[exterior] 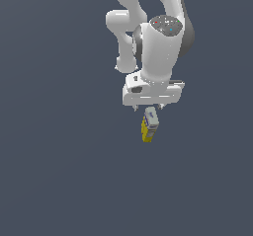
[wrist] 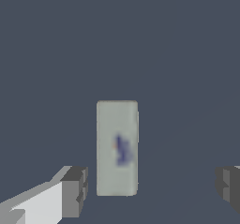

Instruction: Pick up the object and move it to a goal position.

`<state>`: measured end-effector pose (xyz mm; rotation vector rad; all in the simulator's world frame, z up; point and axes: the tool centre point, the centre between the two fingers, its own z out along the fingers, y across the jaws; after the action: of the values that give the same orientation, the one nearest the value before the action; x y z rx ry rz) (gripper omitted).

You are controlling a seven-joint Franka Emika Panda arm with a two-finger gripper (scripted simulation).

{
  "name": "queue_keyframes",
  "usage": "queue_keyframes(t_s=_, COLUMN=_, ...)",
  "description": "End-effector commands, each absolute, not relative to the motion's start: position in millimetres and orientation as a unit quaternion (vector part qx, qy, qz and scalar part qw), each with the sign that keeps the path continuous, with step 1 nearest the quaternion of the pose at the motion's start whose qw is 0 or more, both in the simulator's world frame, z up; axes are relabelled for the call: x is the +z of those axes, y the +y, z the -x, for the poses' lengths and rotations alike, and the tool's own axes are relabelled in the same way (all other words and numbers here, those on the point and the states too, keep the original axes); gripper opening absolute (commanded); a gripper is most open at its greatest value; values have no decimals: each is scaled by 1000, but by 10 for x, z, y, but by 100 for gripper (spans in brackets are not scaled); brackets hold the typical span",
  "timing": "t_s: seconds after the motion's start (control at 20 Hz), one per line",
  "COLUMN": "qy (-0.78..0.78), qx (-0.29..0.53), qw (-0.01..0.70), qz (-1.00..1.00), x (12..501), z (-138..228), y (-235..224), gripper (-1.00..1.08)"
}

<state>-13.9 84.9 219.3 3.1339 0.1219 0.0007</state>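
The plain dark grey-blue tabletop (exterior: 54, 171) fills both views, and over it my white, rounded-link Panda arm (exterior: 155, 47) reaches straight down, wrist vertical, so that the tool meets the work from directly above. My white tool (exterior: 147, 107) hangs just over the small elongated yellow box with a white-and-blue label end (exterior: 149, 125), which stands on the tabletop with its label end facing up toward the wrist camera; that is why the wrist view shows only a pale rectangle with a blue mark (wrist: 117, 148) and none of the yellow sides. The tool is spread wide: in the wrist view its dark grey fingertips (wrist: 75, 190) sit well apart on either side of the box, touching nothing, with the box lying between them but nearer one finger than the other. I judge this is the line-up before a grasp, the wide gap leaving room to come down around the narrow sides. From the exterior view the fingertips are barely visible under the palm, so how far above the label they stand is hard to say. No goal marker shows in either view.
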Motion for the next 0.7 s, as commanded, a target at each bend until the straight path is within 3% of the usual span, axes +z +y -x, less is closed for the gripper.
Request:
queue_keyframes(t_s=0.0, qy=42, qx=0, qw=1, qz=-999, x=2095, z=121, y=950, gripper=100)
queue_keyframes(t_s=0.65, qy=45, qx=-1, qw=0, qz=-999, x=1865, z=123, y=1019, gripper=100)
